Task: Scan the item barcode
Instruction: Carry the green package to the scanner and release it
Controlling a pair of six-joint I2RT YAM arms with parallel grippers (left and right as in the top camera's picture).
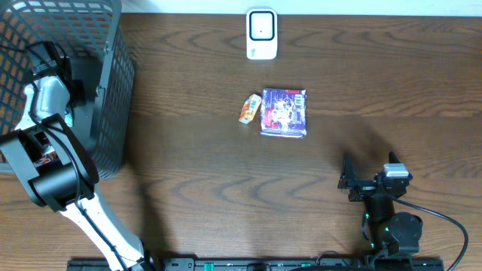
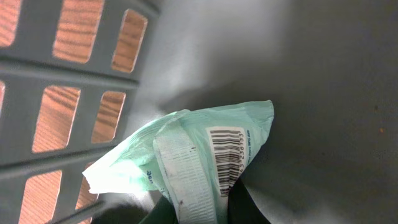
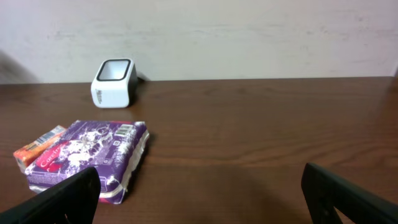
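Down inside the grey mesh basket (image 1: 113,75) at the far-left corner of the table (image 1: 226,173), the left gripper (image 2: 205,211) was pressed together on a mint-green packet (image 2: 186,155), pinching its lower end. Its dark fingers (image 2: 252,208) just showed at the bottom edge of the left wrist view. The packet was crumpled & stood up out of the grip, printed face toward the cam. A black barcode (image 2: 227,158) ran down the right part of that face, plainly visible, w/ small blue text beside it, too small to read. Behind the packet was the basket's smooth grey inner surface on the right & its slotted wall on the left, wood grain showing thru the holes. From overhead the left arm reached over the basket rim & only a sliver of green showed by the wrist

The white scanner (image 1: 261,34) sat at the far edge of the table, approx centre, dark window on top, well apart from the basket. Nearer the middle a purple pack (image 1: 284,111) lay flat, w/ a small orange packet (image 1: 250,108) at its left side, touching or just beside it, couldn't tell which

The right gripper (image 3: 202,205) sat well up over the near-right part of the table, jaws spread wide w/ bare wood btw them, pointing toward the purple pack & scanner
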